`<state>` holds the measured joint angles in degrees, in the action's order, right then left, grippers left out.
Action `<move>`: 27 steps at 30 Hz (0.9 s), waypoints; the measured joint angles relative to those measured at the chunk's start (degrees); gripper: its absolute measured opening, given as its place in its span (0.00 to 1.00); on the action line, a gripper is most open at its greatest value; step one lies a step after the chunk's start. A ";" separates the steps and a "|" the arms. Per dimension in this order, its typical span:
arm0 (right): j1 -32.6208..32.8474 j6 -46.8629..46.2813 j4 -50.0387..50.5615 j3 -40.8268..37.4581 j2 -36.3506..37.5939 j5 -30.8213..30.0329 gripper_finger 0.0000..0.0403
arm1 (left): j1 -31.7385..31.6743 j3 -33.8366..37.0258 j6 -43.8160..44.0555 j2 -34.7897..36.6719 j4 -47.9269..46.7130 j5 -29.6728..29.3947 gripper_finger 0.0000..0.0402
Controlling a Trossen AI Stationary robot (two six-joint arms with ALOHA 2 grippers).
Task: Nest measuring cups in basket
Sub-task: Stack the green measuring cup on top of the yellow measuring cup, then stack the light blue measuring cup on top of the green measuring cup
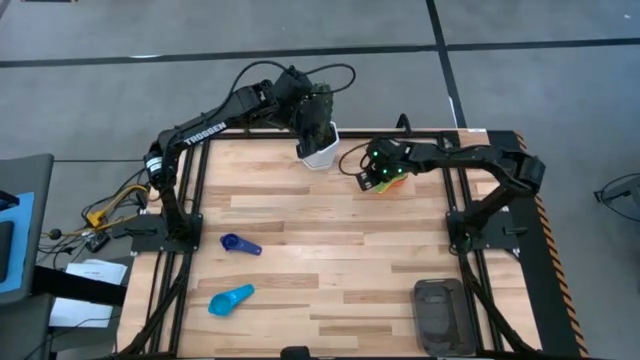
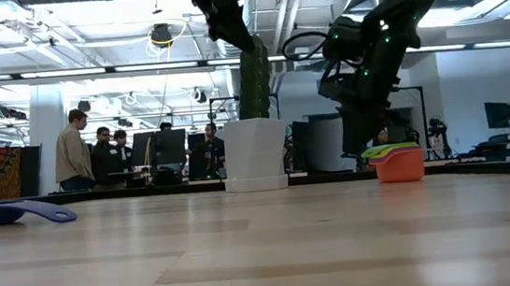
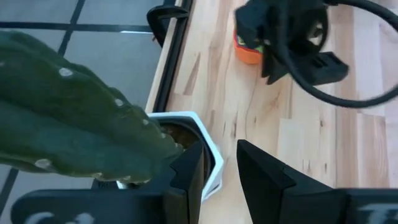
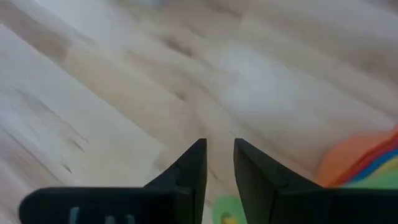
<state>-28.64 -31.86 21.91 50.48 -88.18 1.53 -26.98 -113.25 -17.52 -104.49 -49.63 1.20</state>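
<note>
At the desk's (image 1: 330, 240) far edge, R gripper (image 1: 381, 180) hangs over the nested cup stack (image 2: 398, 161) (orange outermost, w/ yellow, green, blue, red rims showing). Its fingers stand narrow, a slim gap between them, closed on the stack's rim. L gripper (image 3: 217, 165) is at the cactus, well above the white pot's rim; can't tell if it's clamped. Dark blue cup (image 1: 238, 243) and light blue cup (image 1: 230, 299) lie apart mid-desk. Grey basket (image 1: 440, 315) sits at the near right corner.
</note>
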 joint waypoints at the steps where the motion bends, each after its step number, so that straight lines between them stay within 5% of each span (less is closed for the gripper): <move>1: 0.40 -0.02 0.97 0.00 -0.09 -0.14 0.25 | -0.03 0.00 0.16 -0.02 -0.03 -0.03 0.22; 12: 2.88 -0.22 10.02 0.02 4.03 -3.63 0.24 | -0.03 0.00 0.31 -0.04 -0.34 -0.10 0.22; 27: 4.10 -5.43 -0.58 0.07 15.37 -3.58 0.24 | -1.19 0.14 6.25 5.20 -2.25 3.80 0.22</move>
<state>-24.54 -37.29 21.33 50.54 -72.81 -2.05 -28.17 -113.11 -11.28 -99.29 -51.89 5.00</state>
